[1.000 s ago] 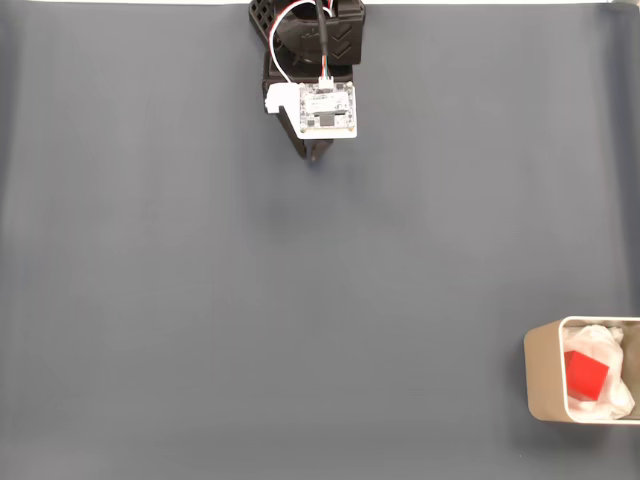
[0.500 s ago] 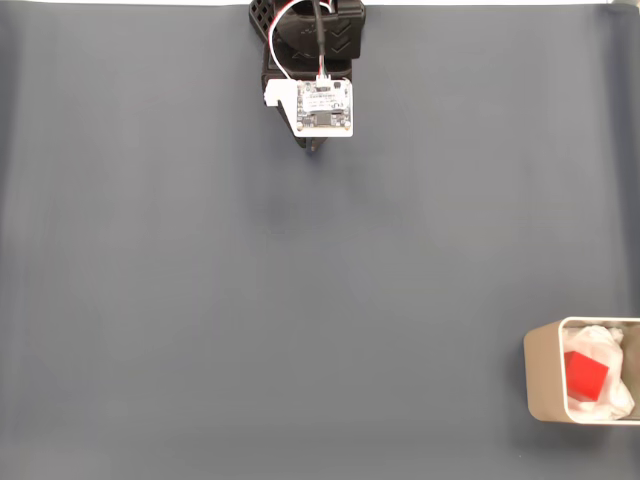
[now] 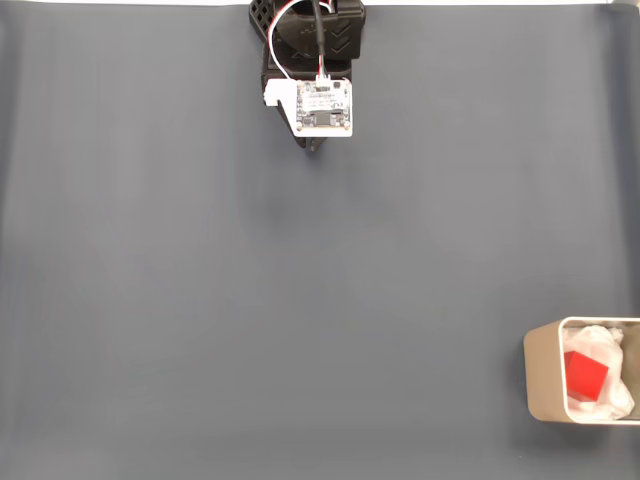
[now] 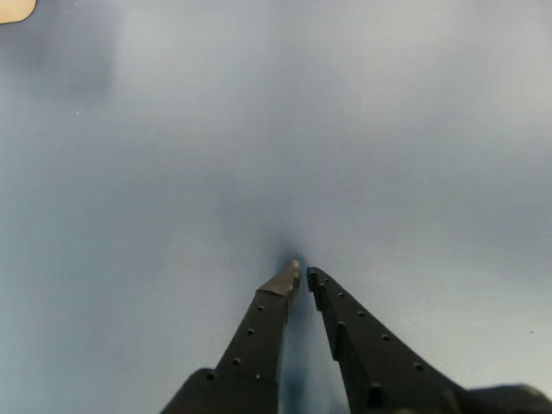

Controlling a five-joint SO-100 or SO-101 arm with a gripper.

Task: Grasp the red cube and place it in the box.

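The red cube was seen already inside the box, lying on crumpled white paper at about four o'clock in the fixed view, hard against the frame's right edge. By that evidence the placing step was judged finished, and the step in hand was taken to be the arm's retreat to rest.

The arm was found folded at twelve o'clock in the fixed view, well apart from the box, with a small white circuit board on top of it. In the wrist view the gripper was seen with its jaws drawn nearly together, the tips almost touching and nothing held between them, close over the bare grey table cover. A pale corner of some object was caught at eleven o'clock in that view; what it was could not be told.

No further grasp appeared to be called for. At most, the arm would need to be settled and left with its jaws closed, provided the cube was not meant to be moved again.
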